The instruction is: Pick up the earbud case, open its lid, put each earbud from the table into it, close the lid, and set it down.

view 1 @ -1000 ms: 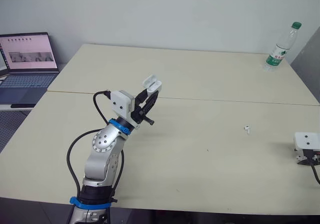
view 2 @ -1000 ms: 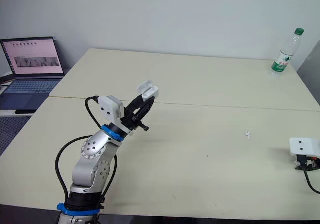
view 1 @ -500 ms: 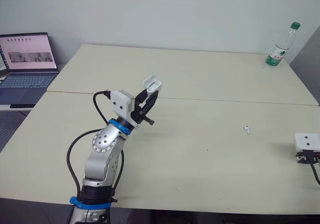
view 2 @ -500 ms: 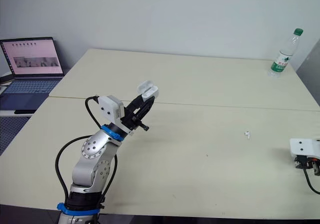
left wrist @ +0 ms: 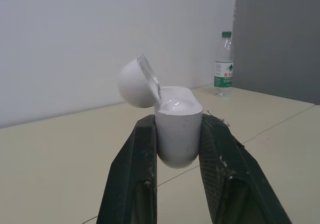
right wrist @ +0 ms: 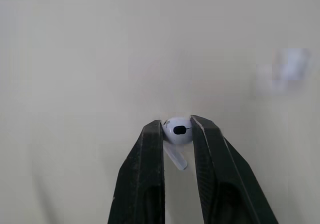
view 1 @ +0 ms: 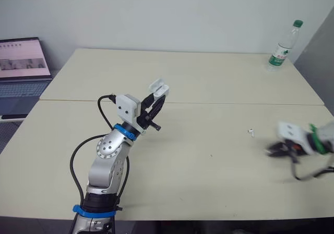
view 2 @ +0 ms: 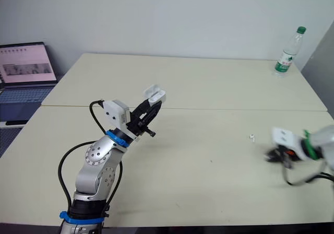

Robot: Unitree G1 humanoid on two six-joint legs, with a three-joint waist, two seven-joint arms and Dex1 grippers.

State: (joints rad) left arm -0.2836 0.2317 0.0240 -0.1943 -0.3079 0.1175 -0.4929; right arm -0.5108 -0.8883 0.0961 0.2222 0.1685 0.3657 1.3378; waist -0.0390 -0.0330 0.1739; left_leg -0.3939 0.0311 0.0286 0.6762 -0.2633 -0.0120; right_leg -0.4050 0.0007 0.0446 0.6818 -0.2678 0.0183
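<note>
CHANGE: right claw has swung in from the tabletop's right edge, clamped on one earbud | MEANS: likely heading to the case | CASE: left claw grips it aloft, lid open | second earbud lies on tabletop | VIEWS: right wrist view shows the pinch; eye views show the claw near the second earbud

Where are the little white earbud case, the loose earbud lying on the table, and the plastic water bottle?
White earbud case [left wrist: 175, 139], lid open: left wrist view, on its lower body.
Small loose white earbud [view 1: 251, 133]: left eye view, its middle.
Clear green-capped plastic bottle [view 1: 280, 49]: left eye view, its label.
</note>
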